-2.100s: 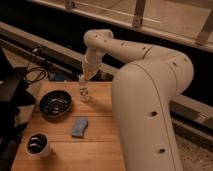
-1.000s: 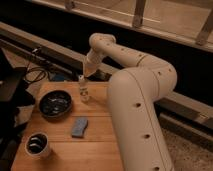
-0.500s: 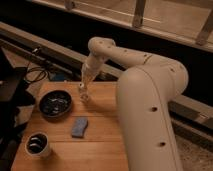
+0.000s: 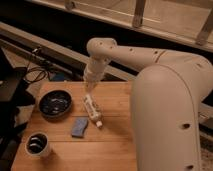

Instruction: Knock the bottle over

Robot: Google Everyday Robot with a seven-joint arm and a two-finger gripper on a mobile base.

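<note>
The small slim translucent-white bottle (image 4: pixel 92 111) lies on its side on the wooden table (image 4: pixel 115 145), between the dark bowl and the table's middle, its cap end pointing toward the front right. My gripper (image 4: pixel 89 88) hangs from the white arm well above and behind the bottle's far end.
A dark bowl (image 4: pixel 55 103) sits left of the bottle. A blue-grey sponge (image 4: pixel 79 127) lies in front of it. A white striped cup (image 4: pixel 38 144) stands at the front left corner. My large white arm body (image 4: pixel 165 115) fills the right side. Cables lie at the back left.
The bottle stood upright by the bowl earlier; now it lies flat on the table. My gripper has moved sideways and is now well above it.
</note>
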